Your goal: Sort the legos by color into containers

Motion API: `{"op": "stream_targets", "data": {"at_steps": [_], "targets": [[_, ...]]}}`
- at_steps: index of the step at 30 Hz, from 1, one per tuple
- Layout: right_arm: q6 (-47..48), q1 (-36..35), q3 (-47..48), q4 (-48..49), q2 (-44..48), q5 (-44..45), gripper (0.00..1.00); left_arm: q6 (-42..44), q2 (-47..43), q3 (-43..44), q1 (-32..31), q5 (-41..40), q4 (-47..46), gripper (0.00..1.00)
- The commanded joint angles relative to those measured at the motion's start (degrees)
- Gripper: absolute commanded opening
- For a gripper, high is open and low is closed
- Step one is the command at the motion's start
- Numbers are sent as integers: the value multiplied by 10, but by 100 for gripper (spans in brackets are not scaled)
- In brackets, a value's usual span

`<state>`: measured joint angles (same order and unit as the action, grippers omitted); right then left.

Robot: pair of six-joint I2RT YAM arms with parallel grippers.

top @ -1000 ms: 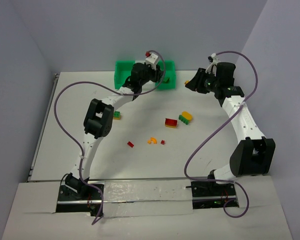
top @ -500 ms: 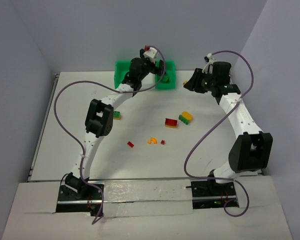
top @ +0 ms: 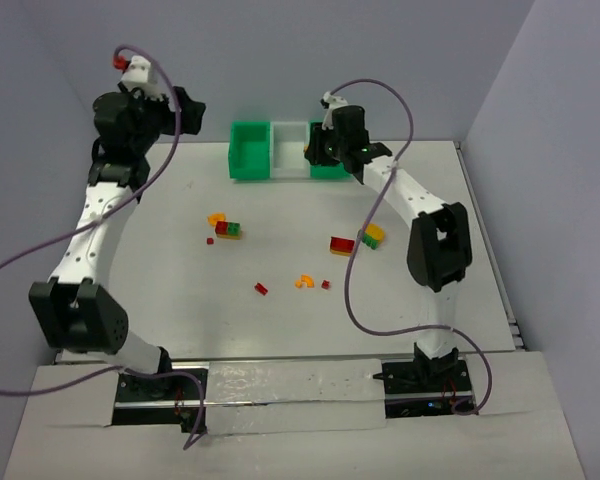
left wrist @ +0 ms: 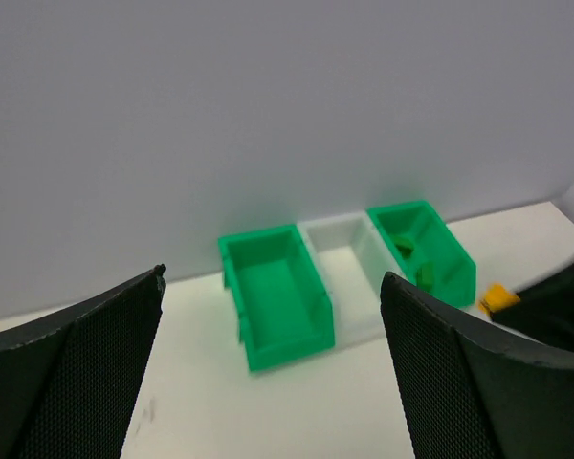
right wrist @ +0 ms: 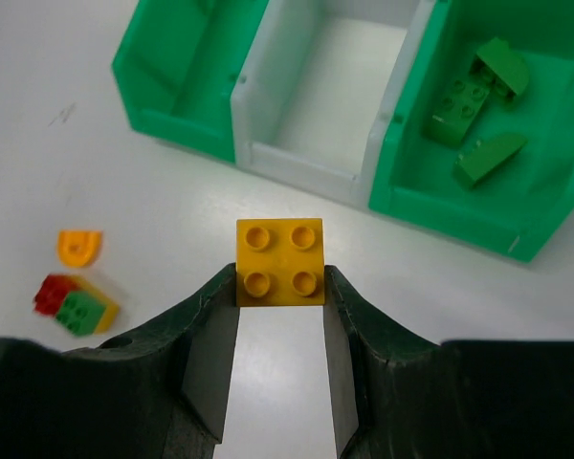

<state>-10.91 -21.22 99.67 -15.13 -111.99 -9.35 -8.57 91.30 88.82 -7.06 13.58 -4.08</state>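
Right fingers [right wrist: 209, 344] are clamped on a yellow brick [right wrist: 279, 260], hovering just short of the bins [right wrist: 172, 129] at the table's far edge. Green bricks [right wrist: 459, 100] fill the right-edge bin, so I'd centre over the white bin [right wrist: 301, 167], then release. Left fingers [left wrist: 86, 363] hang wide open, empty.

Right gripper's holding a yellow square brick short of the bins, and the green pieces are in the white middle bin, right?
No: the green pieces lie in the right-end green bin, not the white bin, as the right wrist view shows. The right gripper does hold the yellow square brick short of them.
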Motion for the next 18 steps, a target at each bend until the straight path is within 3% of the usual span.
{"op": "stream_targets", "data": {"at_steps": [1, 6, 12, 15, 18], "targets": [[34, -21, 89, 65, -83, 77, 0, 2, -72, -88, 23, 104, 152, 99], [62, -37, 227, 61, -203, 118, 0, -2, -140, -184, 40, 109, 167, 99], [78, -48, 296, 88, -266, 134, 5, 52, -166, -249, 51, 121, 184, 99], [81, -51, 315, 107, -291, 132, 17, 121, -158, -253, 58, 150, 211, 99], [78, -51, 330, 120, -312, 129, 46, 200, -147, -248, 67, 210, 253, 99]]}}
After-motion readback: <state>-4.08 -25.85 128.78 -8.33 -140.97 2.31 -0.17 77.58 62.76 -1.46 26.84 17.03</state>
